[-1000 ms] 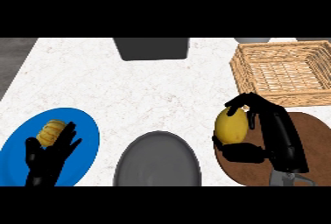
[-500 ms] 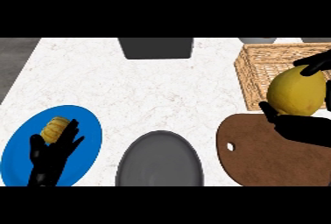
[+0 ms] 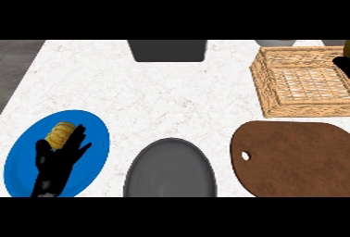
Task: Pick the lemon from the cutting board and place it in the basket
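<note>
The brown cutting board (image 3: 294, 157) at the lower right has nothing on it. The wicker basket (image 3: 270, 78) stands behind it at the right, and nothing shows inside it. At the right edge, over the basket's far right corner, only a small black part of my right hand (image 3: 342, 63) shows. A yellow sliver of the lemon (image 3: 347, 46) sits just above it; the rest is cut off by the frame. My left hand (image 3: 58, 162) rests open over the blue plate (image 3: 21, 162) at the lower left.
A piece of bread (image 3: 60, 134) lies on the blue plate by my left hand. A dark grey plate (image 3: 169, 169) sits at the bottom centre. A dark container (image 3: 167, 50) stands at the back, and a grey vessel (image 3: 277, 42) behind the basket.
My right hand lifted the lemon off the cutting board and carried it right and back over the basket, now nearly out of view. The left hand has stayed put.
</note>
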Controlling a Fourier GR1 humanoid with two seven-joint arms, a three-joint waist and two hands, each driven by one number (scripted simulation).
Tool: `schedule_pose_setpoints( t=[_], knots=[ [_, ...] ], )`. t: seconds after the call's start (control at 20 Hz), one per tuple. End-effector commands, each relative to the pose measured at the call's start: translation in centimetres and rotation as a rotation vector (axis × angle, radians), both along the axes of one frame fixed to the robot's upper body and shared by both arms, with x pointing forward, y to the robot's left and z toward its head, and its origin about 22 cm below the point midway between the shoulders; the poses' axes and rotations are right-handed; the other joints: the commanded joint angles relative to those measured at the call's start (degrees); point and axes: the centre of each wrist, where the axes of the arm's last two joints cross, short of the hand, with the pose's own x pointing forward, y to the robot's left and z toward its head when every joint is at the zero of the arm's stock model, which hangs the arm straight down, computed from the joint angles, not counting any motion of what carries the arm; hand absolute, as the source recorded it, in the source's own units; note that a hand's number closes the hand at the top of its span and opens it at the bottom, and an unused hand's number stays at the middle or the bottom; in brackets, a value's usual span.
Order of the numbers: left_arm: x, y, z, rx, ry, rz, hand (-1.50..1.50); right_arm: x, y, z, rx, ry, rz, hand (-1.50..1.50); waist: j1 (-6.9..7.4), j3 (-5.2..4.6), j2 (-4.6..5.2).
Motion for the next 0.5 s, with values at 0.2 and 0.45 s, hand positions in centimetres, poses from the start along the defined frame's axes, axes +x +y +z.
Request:
schedule_pose_setpoints(
  t=[0.2, 0.45],
  knots=[
    [-1.2, 0.1, -2.1, -0.016, 0.105, 0.003, 0.00, 4.9, -4.2, -0.9, -0.043, 0.046, -0.040, 1.50, 0.63, -0.71, 0.73],
    [-0.5, 1.4, -1.4, -0.003, 0.103, 0.006, 0.00, 7.5, -7.6, -2.2, 0.022, 0.035, -0.013, 1.50, 0.69, -0.70, 0.85]
  ],
)
